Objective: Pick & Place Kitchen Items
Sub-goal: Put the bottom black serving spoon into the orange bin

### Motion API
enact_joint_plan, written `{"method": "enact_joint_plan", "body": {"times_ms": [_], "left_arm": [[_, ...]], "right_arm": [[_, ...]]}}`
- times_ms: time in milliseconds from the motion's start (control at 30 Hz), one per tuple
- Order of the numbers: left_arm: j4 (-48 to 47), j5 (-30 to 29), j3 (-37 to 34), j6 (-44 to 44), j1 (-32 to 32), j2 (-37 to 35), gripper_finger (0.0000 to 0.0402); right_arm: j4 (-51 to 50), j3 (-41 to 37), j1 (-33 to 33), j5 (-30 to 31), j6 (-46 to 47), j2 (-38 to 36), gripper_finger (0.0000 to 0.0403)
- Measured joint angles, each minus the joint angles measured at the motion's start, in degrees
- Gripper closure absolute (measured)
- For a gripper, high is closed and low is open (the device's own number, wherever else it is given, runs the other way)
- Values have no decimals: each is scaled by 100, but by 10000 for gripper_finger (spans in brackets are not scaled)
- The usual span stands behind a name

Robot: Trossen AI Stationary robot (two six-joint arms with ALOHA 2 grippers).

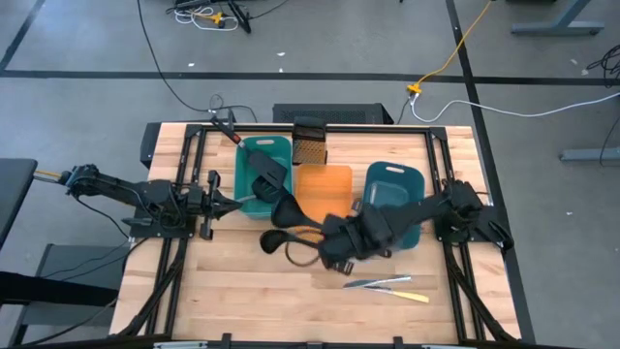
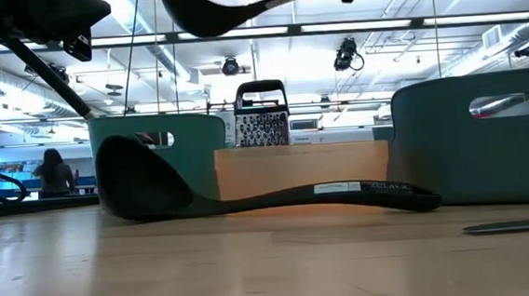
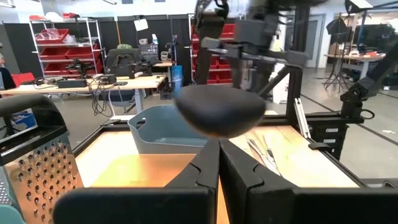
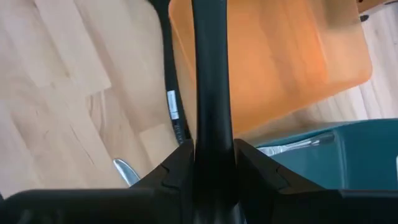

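My right gripper (image 1: 332, 240) is shut on a black ladle (image 1: 291, 208), held in the air over the near edge of the orange tray (image 1: 325, 184); its bowl shows high in the low view (image 2: 227, 9) and in the left wrist view (image 3: 217, 109). A second black ladle (image 1: 274, 240) lies on the table in front of the trays, bowl (image 2: 141, 180) and handle end (image 2: 417, 198) resting on the wood. A black-headed spatula (image 1: 266, 173) lies in the teal tray (image 1: 250, 199). My left gripper (image 1: 231, 204) is shut and empty at the teal tray's left side. My right gripper pinches the ladle's handle (image 4: 211, 134) between its two fingers. The fingers point nearly straight down and close across the handle, which runs out toward the table's left. The ladle is lifted clear of the table and trays, its bowl (image 1: 288, 206) at the far end.
A blue tray (image 1: 392, 189) stands right of the orange one, with silvery cutlery (image 4: 292, 146) inside. Silvery and pale-yellow cutlery (image 1: 387, 285) lie on the wood near the front. A box grater stands behind the trays. Black frame rails line both sides.
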Motion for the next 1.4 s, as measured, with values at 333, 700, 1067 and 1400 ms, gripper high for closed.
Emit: {"method": "enact_joint_plan", "body": {"times_ms": [333,700,1067,1400], "left_arm": [[-11,9,0,16,0,0,390],[-50,7,0,21,0,0,390],[-149,8,0,27,0,0,390],[-155,7,0,132,0,0,390]], "right_arm": [[-2,98,-703,205,-1580,-762,302],[7,79,-1215,2409,-3391,-1879,302],[1,-1669,-1432,1878,-3067,-3210,303],[-10,-3053,-2023,1365,-3686,-3070,303]]}}
